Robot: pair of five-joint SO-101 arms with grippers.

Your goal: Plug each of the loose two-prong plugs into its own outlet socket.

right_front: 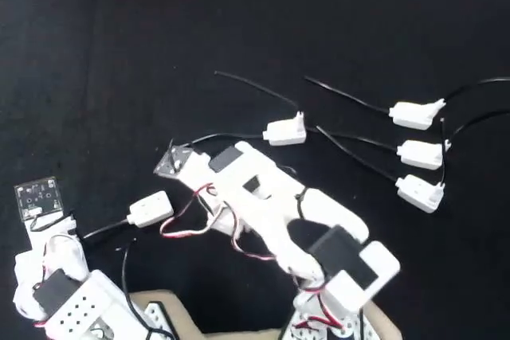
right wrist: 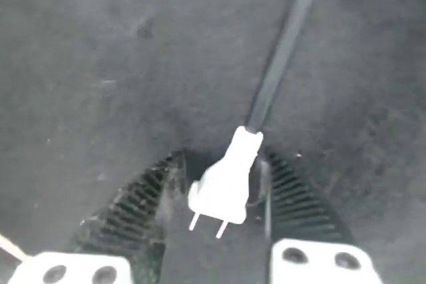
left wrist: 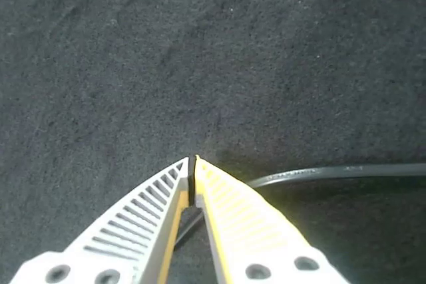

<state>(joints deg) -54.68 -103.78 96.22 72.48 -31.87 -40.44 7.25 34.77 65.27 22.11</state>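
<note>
The right gripper (right wrist: 221, 159) is closing around a white two-prong plug (right wrist: 223, 191), prongs toward its wrist. The left gripper (left wrist: 193, 162) is closed, tips touching.

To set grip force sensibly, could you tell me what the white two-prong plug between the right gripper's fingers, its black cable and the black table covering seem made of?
White two-prong plug: likely moulded plastic, smooth with slight gloss; prongs look metallic. Black cable: rubber or PVC sheath, judging by its soft sheen. Black table covering: probably felt-like fabric, matte and fuzzy.
</note>
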